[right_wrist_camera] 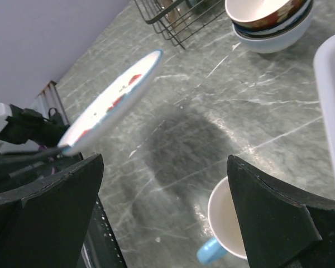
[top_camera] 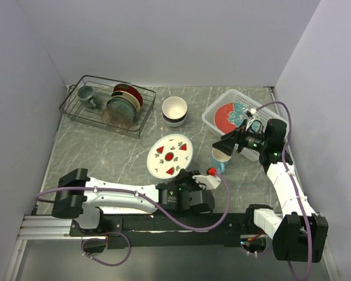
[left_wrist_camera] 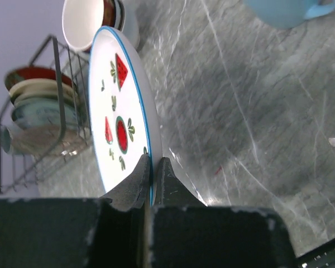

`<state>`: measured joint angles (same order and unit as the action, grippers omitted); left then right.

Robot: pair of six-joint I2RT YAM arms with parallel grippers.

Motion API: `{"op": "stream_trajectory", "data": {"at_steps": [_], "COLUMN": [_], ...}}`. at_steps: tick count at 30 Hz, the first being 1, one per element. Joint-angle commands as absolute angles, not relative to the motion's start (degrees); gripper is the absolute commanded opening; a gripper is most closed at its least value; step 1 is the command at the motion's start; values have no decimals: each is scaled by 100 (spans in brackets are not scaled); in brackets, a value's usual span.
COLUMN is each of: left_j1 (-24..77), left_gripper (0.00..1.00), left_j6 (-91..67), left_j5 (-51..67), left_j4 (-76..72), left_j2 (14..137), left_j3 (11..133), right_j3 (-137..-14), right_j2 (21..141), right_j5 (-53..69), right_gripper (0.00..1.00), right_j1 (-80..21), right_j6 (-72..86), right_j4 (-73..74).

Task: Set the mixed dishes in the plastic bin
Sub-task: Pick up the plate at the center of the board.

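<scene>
My left gripper is shut on the near rim of a white plate with red fruit marks and holds it lifted and tilted over the table; the left wrist view shows the plate edge-on between the fingers. My right gripper is open and empty, just above a light blue mug standing upright; the mug shows between its fingers. The white plastic bin at the back right holds a red plate. Stacked bowls stand behind the lifted plate.
A black wire rack at the back left holds a grey-green mug and several upright plates. Grey walls close the table at the back and both sides.
</scene>
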<state>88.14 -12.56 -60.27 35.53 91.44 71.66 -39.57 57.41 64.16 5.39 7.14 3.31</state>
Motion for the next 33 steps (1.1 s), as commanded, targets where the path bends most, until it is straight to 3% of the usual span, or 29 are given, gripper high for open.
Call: {"op": "stream_trajectory", "data": {"at_steps": [1, 8, 23, 26, 29, 32, 33], "left_j1": [8999, 9141, 9167, 9167, 9167, 9167, 9158], "left_gripper": [1, 1, 1, 1, 1, 1, 1], "left_j6": [341, 2133, 3594, 3630, 3665, 3770, 3788], "left_j5": [-7075, -7260, -7049, -6979, -6908, -6873, -6864], "left_j4": [1982, 118, -1503, -1538, -1564, -1678, -1696], "left_j2": [9202, 9535, 10081, 10169, 10274, 10353, 10371], "left_j3": [7146, 6873, 6890, 6969, 7057, 7128, 7145], "right_j3": [-3841, -3779, -3665, -3656, -3612, -3586, -3586], "right_j2": [5818, 5994, 6495, 6600, 6671, 6680, 6680], "right_j5": [6460, 6355, 5924, 5941, 6011, 6126, 6143], "right_gripper": [98, 98, 97, 92, 80, 60, 44], "right_j1": [361, 44, -509, -580, -606, -606, -615], "right_j6": [1291, 1713, 2645, 2812, 3014, 3190, 3225], "right_j4": [-272, -483, -879, -984, -1142, -1309, -1362]}}
